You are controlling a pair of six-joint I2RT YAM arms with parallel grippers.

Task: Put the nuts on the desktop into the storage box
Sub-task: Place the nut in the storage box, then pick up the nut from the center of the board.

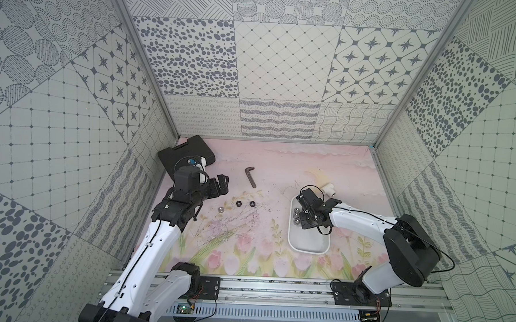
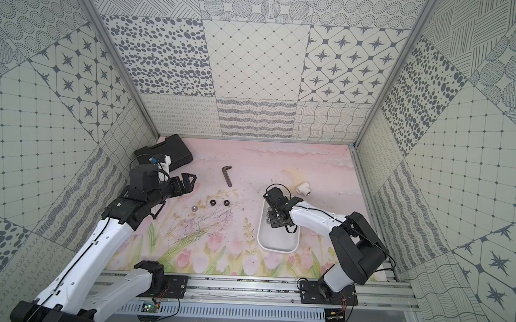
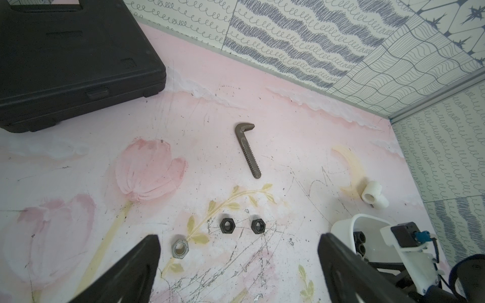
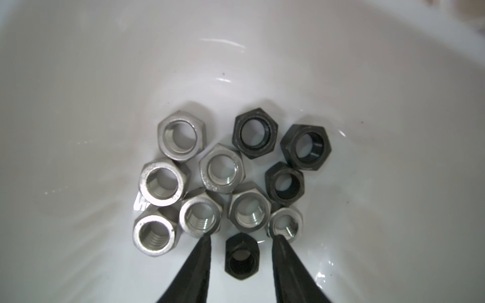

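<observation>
Over the storage box (image 1: 307,244), lengthwise front-to-back, the right hand (image 4: 241,237) gapes astride a black nut (image 4: 242,258).

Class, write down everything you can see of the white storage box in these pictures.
The storage box is a shallow, glossy white tray, plastic by its look, rectangular with rounded corners and a raised rim. It lies flat on the desktop on the robot's right, long side running near to far. Eleven nuts, seven silver and four black, cluster at its far end. The right end effector hangs open over them, one black nut loose between its jaws.
</observation>
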